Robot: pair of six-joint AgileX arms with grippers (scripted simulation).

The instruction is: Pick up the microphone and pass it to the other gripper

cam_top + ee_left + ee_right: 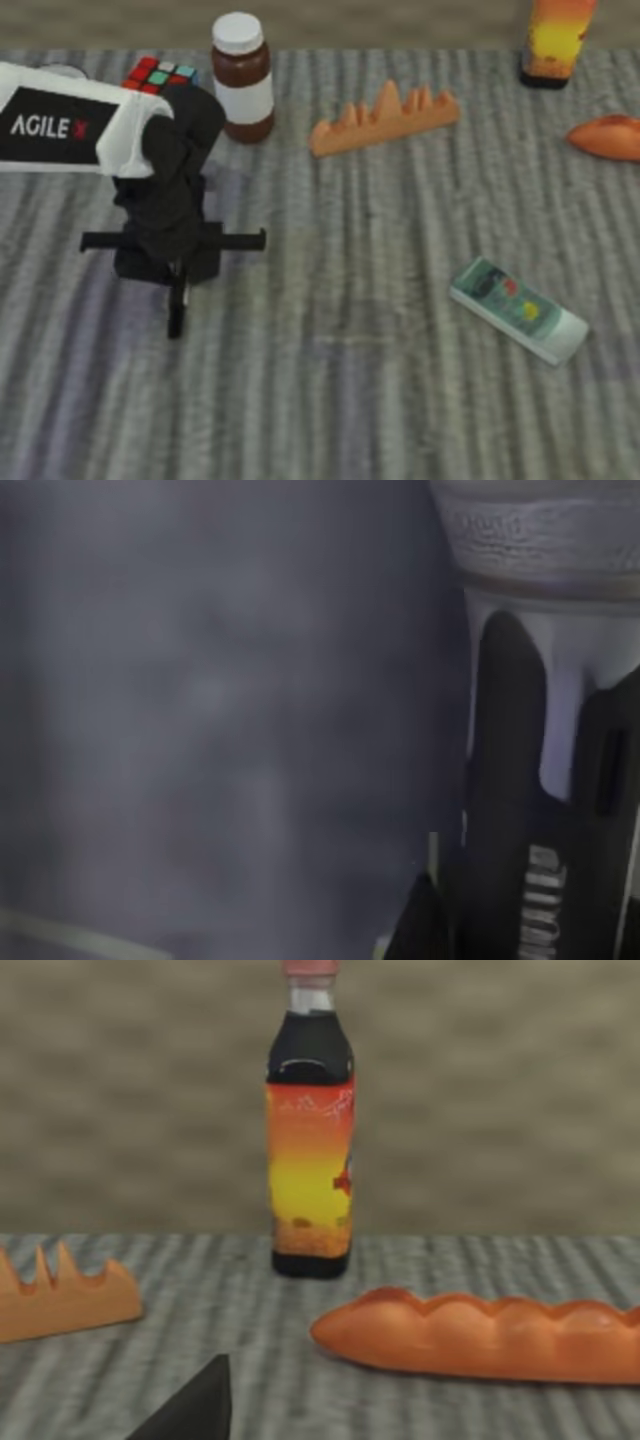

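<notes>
The microphone (177, 318) lies at the table's left, only its slim black handle sticking out from under my left gripper (177, 272). That gripper points straight down, shut on the microphone. The left wrist view is filled on one side by the microphone (510, 780): black handle, pale collar and grey mesh head (545, 530), with one dark finger (418, 925) pressed against the handle. My right arm is outside the top view. A dark tip of the right gripper (200, 1410) shows in the right wrist view, far from the microphone.
Behind the left arm stand a brown jar (242, 78) and a colour cube (160, 73). An orange jagged block (385, 118), a bottle (555, 40) and a bread loaf (608, 137) line the back. A green-white remote-like box (518, 310) lies at the right.
</notes>
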